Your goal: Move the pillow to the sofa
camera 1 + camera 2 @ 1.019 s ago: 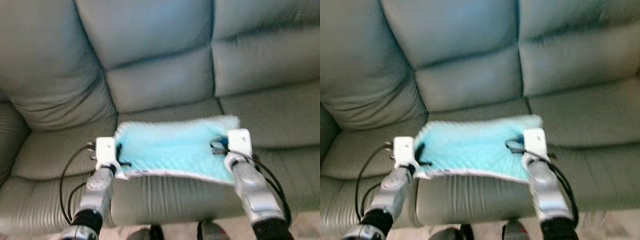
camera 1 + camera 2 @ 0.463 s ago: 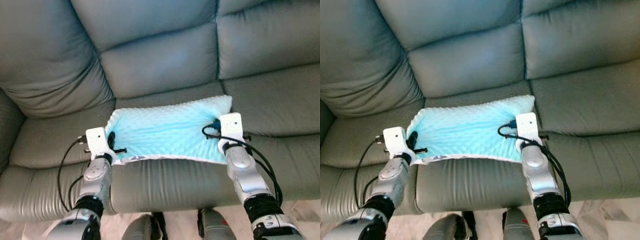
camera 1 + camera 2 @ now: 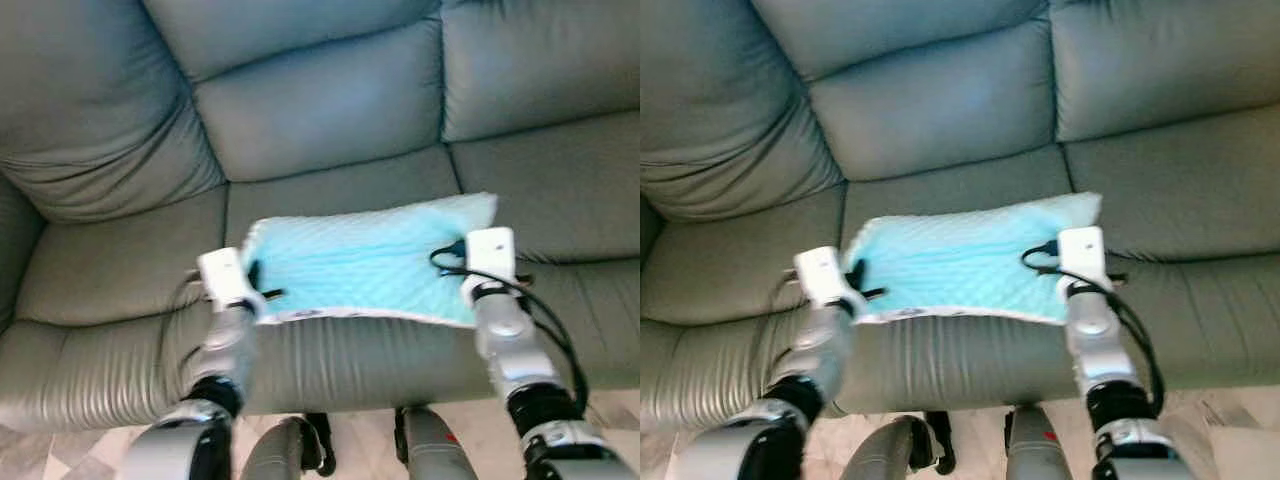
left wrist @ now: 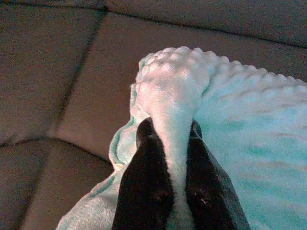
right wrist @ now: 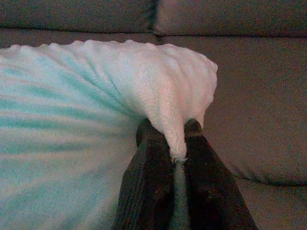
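Your left claw (image 4: 171, 143) and right claw (image 5: 169, 136) each pinch an end of the turquoise pillow (image 3: 365, 265) over the sofa (image 3: 320, 140) seat. It looks soft, light and floppy; hold both ends.

Nubbly plush pillow (image 3: 365, 265) — seemingly leather sofa (image 3: 320, 110).

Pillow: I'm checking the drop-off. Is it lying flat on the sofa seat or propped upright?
Neither yet. The pillow is held spread above the sofa seat, left gripper and right gripper pinching its ends.
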`<state>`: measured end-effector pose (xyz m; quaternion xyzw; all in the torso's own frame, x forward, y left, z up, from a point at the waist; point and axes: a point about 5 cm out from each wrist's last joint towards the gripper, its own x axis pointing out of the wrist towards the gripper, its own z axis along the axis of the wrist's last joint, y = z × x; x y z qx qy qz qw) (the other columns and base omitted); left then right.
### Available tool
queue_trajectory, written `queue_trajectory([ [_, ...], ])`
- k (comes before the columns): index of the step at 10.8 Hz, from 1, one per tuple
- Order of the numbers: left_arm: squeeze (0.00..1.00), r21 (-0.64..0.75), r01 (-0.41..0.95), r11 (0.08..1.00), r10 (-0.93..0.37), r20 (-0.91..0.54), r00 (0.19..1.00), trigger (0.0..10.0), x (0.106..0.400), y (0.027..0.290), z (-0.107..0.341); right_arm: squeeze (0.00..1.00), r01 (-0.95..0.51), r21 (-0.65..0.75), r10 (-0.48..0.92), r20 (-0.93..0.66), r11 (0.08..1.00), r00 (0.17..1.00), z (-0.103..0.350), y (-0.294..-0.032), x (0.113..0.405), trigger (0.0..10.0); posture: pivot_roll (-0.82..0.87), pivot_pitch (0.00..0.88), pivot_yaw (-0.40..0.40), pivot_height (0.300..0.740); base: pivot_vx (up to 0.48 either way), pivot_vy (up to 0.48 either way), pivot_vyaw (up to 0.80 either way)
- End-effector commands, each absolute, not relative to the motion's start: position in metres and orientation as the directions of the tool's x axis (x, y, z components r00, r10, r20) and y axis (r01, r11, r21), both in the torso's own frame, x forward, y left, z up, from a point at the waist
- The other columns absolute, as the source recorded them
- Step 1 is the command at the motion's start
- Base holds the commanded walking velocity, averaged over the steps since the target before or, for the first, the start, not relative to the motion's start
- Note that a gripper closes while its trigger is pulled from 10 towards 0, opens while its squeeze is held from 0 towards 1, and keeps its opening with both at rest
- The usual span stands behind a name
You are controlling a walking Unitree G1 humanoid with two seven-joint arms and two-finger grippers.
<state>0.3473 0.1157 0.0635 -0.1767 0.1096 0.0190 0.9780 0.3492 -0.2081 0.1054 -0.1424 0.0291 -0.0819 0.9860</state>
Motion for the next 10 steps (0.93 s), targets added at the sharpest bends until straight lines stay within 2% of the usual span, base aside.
queue_trajectory([
  [1, 0.0, -0.334, -0.127, 0.934, 0.036, -0.263, 0.964, 10.0, 0.34, 0.126, 0.051, 0.0, 0.156, -0.277, -0.179, -0.063, 0.948, 0.982, 0.095, -0.208, 0.345, 10.0, -0.17, 0.423, 0.251, 0.74, 0.0, 0.0, 0.0],
  [3, 0.0, -0.343, -0.117, 0.932, 0.024, -0.263, 0.965, 10.0, 0.341, 0.124, 0.053, 0.0, 0.147, -0.26, -0.168, -0.062, 0.954, 0.984, 0.095, -0.208, 0.345, 10.0, -0.17, 0.428, 0.254, 0.74, 0.0, 0.0, 0.0],
  [4, 0.93, -0.356, -0.135, 0.925, 0.041, -0.26, 0.965, 10.0, 0.342, 0.129, 0.053, 1.0, 0.123, -0.224, -0.137, -0.05, 0.967, 0.989, 0.095, -0.203, 0.346, 10.0, -0.17, 0.429, 0.254, 0.74, 0.0, 0.0, 0.0],
  [5, 1.0, -0.347, -0.144, 0.927, 0.052, -0.26, 0.964, 10.0, 0.342, 0.132, 0.053, 1.0, 0.117, -0.223, -0.13, -0.047, 0.968, 0.99, 0.094, -0.199, 0.346, 10.0, -0.16, 0.43, 0.253, 0.74, 0.0, 0.0, 0.0],
  [10, 1.0, -0.333, -0.166, 0.928, 0.07, -0.283, 0.957, 10.0, 0.335, 0.133, 0.044, 1.0, 0.131, -0.241, -0.145, -0.041, 0.962, 0.989, 0.091, -0.202, 0.344, 10.0, -0.16, 0.442, 0.255, 0.74, 0.0, 0.0, 0.0],
])
